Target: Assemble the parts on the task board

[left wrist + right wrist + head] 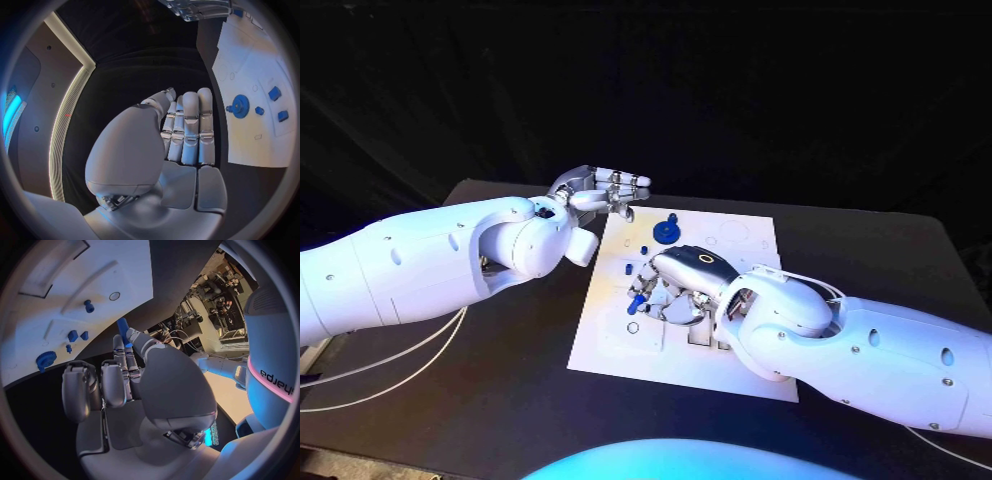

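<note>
The white task board [741, 236] lies mid-table. A blue gear [666, 230] stands near its far left side. My right hand [681, 284] hangs well above the board's left half, and its thumb and a finger pinch a slim blue part [636, 301]. The right wrist view shows this blue part [123, 328] at the fingertips, over the board's edge, with a blue peg [89, 306], the gear [45, 360] and small blue pieces [73, 335] on the board [75, 285]. My left hand [603, 190] floats off the board's far left corner, fingers straight and holding nothing. Its wrist view shows the gear [240, 106] and blue pieces [275, 93].
The black table [488, 400] has bare room on both sides of the board. White cables [401, 360] trail under my left arm at the table's left edge. My right wrist [877, 350] covers part of the board's right edge.
</note>
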